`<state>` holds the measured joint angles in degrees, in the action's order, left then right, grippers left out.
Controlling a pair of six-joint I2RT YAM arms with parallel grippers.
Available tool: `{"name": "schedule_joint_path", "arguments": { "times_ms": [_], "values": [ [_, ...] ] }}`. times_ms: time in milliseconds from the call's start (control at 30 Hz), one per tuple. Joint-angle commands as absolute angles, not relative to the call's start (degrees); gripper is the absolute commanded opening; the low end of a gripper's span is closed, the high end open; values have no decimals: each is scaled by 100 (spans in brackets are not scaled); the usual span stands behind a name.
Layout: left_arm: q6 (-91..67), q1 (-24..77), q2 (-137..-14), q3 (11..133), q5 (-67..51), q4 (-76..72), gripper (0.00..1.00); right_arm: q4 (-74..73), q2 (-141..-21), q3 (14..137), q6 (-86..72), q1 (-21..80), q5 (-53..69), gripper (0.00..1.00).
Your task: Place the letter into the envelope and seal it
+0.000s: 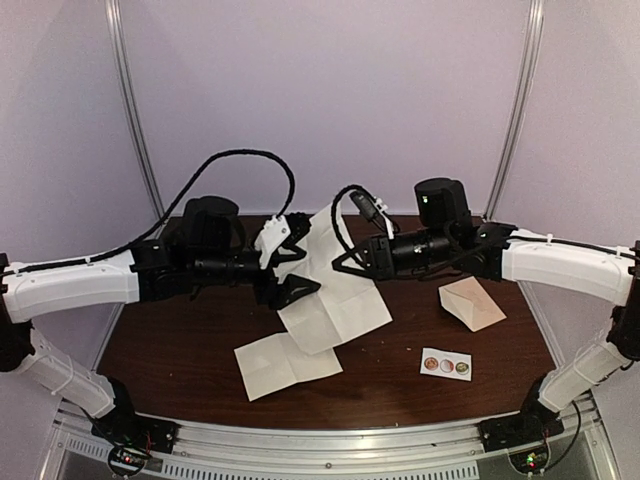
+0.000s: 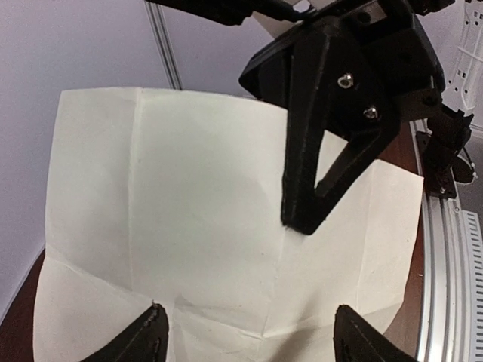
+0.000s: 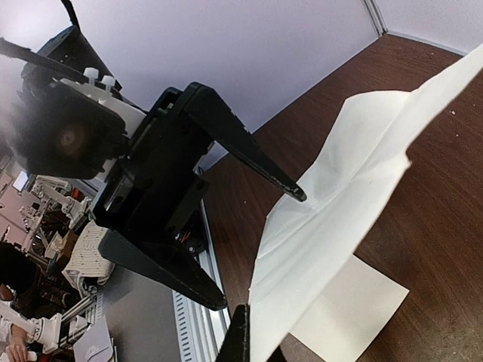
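Item 1. Second sheet (image 1: 285,362): creased and whitish, lying flat on the table (image 1: 170,340) at about 7 o'clock from its centre, nearest the arm bases. Neither claw touches it, so we judge it a spare.

Item 2. Sticker strip (image 1: 445,364): small and white with three round stickers, at about 5 o'clock. We take it as laid by for the sealing.

Item 3. Envelope (image 1: 472,303): pale tan, flat at 3 o'clock, well apart from both claws. We cannot tell how its flap stands. We see nothing inside it, so the insertion is not yet begun.

Item 4. Letter (image 1: 335,300): a large creased sheet at the table's centre. Its far part is lifted off the wood and its near corner hangs down by the second sheet; we cannot tell whether the two touch. The letter is plainly larger than the envelope, so we judge it is raised to be folded smaller first.

Item 5. Right gripper (image 2: 302,219): at about 12 o'clock, jaws closed tight on the letter. It holds the sheet up so that its broad face is toward the other arm.

Item 6. Left gripper (image 1: 308,258): at about 10 o'clock, jaws spread wide and holding nothing. It faces the sheet, with its fingertips either side of a lower crease. We judge it is lined up to take hold for the fold.
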<state>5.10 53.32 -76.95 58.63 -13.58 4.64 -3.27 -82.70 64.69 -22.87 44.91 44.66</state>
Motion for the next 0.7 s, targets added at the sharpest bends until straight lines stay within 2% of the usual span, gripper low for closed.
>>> {"name": "schedule_joint_path", "arguments": {
  "times_ms": [0,400,667],
  "values": [
    [726,5433,-7768,6012,-1154,400,77,-286,-8280,6680,-2153,4567,4755,0],
    [988,5573,-7817,5990,-1202,475,77,-166,-8339,6756,-2109,4591,4951,0],
    [1081,5641,-7856,5985,-1148,515,69,-155,-8350,6785,-2074,4597,4879,0]
  ]
}}
